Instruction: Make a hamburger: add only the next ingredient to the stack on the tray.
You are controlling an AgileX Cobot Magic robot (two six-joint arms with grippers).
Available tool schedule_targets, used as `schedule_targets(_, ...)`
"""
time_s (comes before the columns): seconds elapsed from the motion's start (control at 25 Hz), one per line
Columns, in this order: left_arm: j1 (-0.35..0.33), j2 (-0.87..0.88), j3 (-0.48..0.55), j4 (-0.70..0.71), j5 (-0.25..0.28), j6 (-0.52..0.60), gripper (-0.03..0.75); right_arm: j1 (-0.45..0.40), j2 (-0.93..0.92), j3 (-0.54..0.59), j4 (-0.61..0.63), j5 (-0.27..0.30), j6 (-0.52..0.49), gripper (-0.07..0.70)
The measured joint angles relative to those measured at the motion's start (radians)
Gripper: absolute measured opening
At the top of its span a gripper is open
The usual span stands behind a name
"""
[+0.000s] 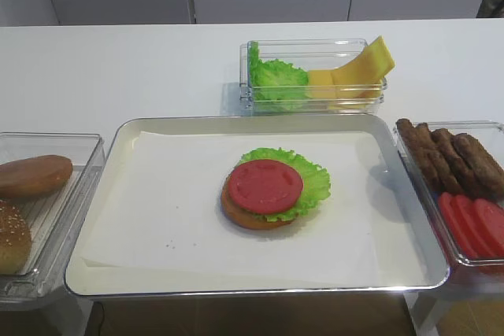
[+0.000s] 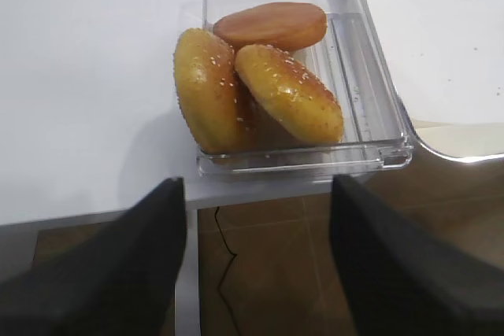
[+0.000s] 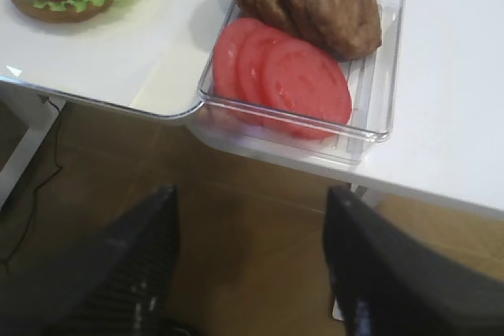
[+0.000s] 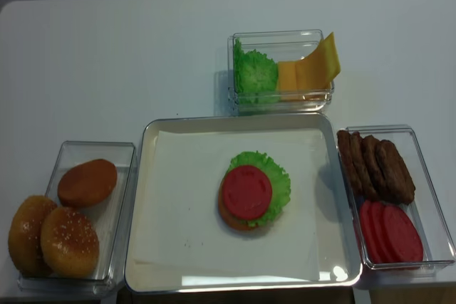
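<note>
Counter (image 4: pixel 142 55): white surface carrying the tray and three clear bins; both arms are pulled back past its near edge.
Tray (image 4: pixel 142 176): silver, paper-lined, centred between the bins. Treat its raised rim as an obstacle on any approach or retreat.
Right bin (image 4: pixel 434 183): just beside the tray's right rim; holds brown patties (image 4: pixel 376 165) at the far end and spare tomato slices (image 4: pixel 388 231) at the near end.
Left bin (image 2: pixel 378 76): holds bun halves (image 2: pixel 260 88); not needed for this step.
Far bin (image 1: pixel 315 46): loose lettuce and cheese slices (image 1: pixel 358 68); not needed for this step.
Stack (image 4: pixel 251 196): near the tray's middle; bun bottom, frilly lettuce leaf (image 1: pixel 315 182), then a tomato slice (image 1: pixel 265 186).
Tomato slice, seating: lies flat, roughly centred on the bun, lettuce frill showing on the far and right sides. Judged as placed; the step appears complete.
Right tool (image 3: pixel 252 265): released, jaws spread with nothing between them, hanging above counter level in front of the right bin.
Left tool (image 2: pixel 256 265): likewise spread and empty, in front of the left bin.
Procedure: add no second slice. Keep both tools clear of the tray so the loose layers are not nudged. Verify the slice does not overhang the bun.
</note>
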Motion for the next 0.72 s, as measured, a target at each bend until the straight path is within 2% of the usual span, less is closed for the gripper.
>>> schedule_targets(0.32,0.0,0.0,0.0,0.0,0.0,0.0,0.428,0.0,0.0,0.044,-0.011,-0.117,-0.013,0.452)
schedule_targets(0.72,0.0,0.0,0.0,-0.001,0.0,0.0,0.428,0.0,-0.006,0.052,-0.003,-0.136,0.0,0.452)
